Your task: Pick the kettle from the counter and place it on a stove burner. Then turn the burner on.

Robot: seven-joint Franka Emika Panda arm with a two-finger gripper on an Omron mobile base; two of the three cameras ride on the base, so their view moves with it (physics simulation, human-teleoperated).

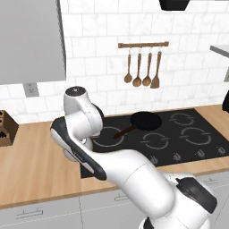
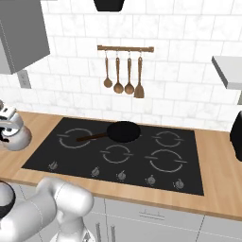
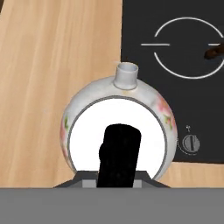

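1. The kettle (image 3: 118,131) is held up above the counter (image 3: 52,65), by the cooktop's (image 3: 175,100) left edge near the front.
2. The gripper's fingers are closed on the handle.
3. An off-centre grip could let it tilt or slip.
4. Swinging it over could strike the pan (image 2: 123,131).

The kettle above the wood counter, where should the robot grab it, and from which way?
Best by the black handle arching over the lid, coming straight down from above. The kettle has a round, smooth body that looks too wide and slippery to pinch, while the handle is narrow enough. It hangs upright from the gripper, above the counter beside the cooktop, and the hand view already looks straight down on it.
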